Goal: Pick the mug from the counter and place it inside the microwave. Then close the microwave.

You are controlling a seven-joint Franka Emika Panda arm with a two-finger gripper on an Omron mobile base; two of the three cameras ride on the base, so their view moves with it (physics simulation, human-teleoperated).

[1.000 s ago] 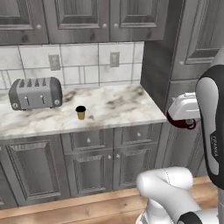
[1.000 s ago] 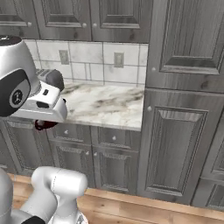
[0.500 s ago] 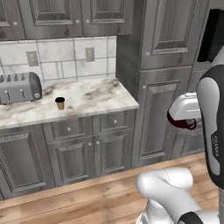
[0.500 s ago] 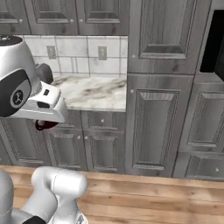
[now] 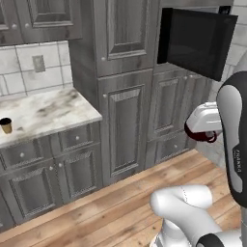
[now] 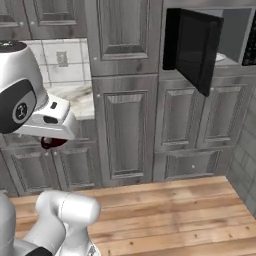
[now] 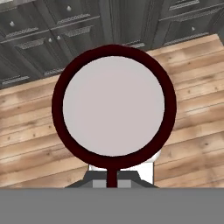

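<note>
The base has driven right since the earlier frame: the microwave point(image 5: 197, 41), door open, has entered view and the counter point(image 5: 46, 111) has shifted left. The fingers point(image 7: 113, 177) are clamped on the mug point(image 7: 113, 106), carried above the floor point(image 7: 192, 109).

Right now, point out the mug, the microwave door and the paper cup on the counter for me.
mug point(image 7: 113, 107): hand view, on its pale inside.
microwave door point(image 6: 192, 47): right base view, on the black glass of the open door.
paper cup point(image 5: 6, 125): left base view, on its tan side wall.
</note>
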